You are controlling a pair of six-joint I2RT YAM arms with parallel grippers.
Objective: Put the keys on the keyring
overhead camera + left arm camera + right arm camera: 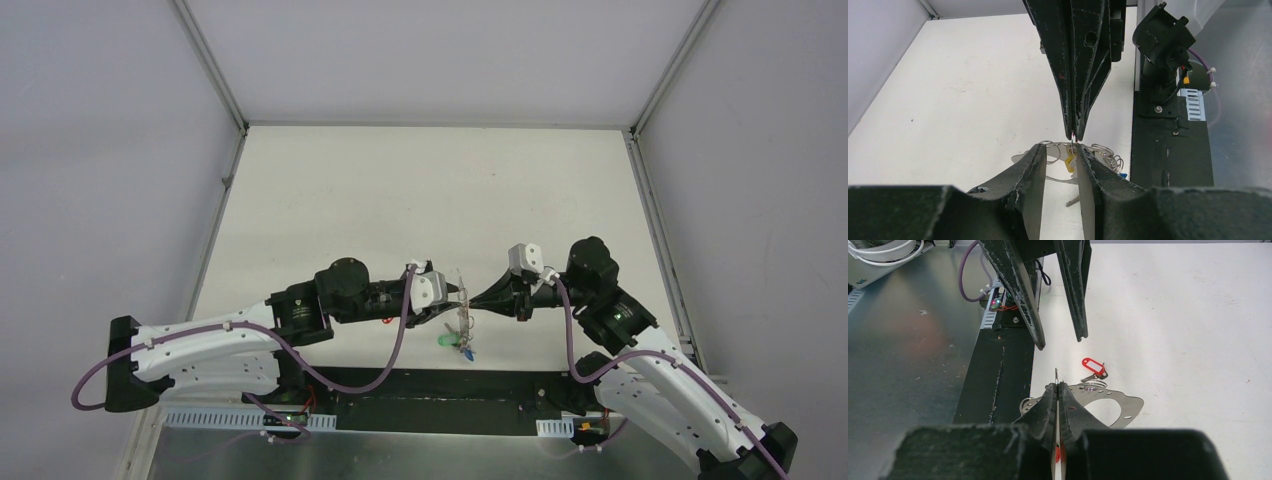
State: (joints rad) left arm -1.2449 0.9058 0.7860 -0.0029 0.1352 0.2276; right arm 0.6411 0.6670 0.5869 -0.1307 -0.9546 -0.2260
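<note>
My two grippers meet tip to tip above the table's near middle. The right gripper (476,298) (1058,385) is shut on the thin wire keyring (1056,374), whose edge sticks out past its tips. In the left wrist view the right gripper (1074,133) points down from the top, pinching the wire. The left gripper (452,293) (1058,149) (1061,341) stands open with its fingers either side of the wire, not closed on it. Keys hang below: a green one (446,341), a blue one (468,353), a yellow tag (1070,162) and a red tag (1092,364).
A flat shiny metal plate (1128,407) with a large hole hangs between the grippers, with small silvery split rings (1110,156) beside it. The black base strip (1168,150) and the metal ledge (903,350) run along the near edge. White walls enclose the table.
</note>
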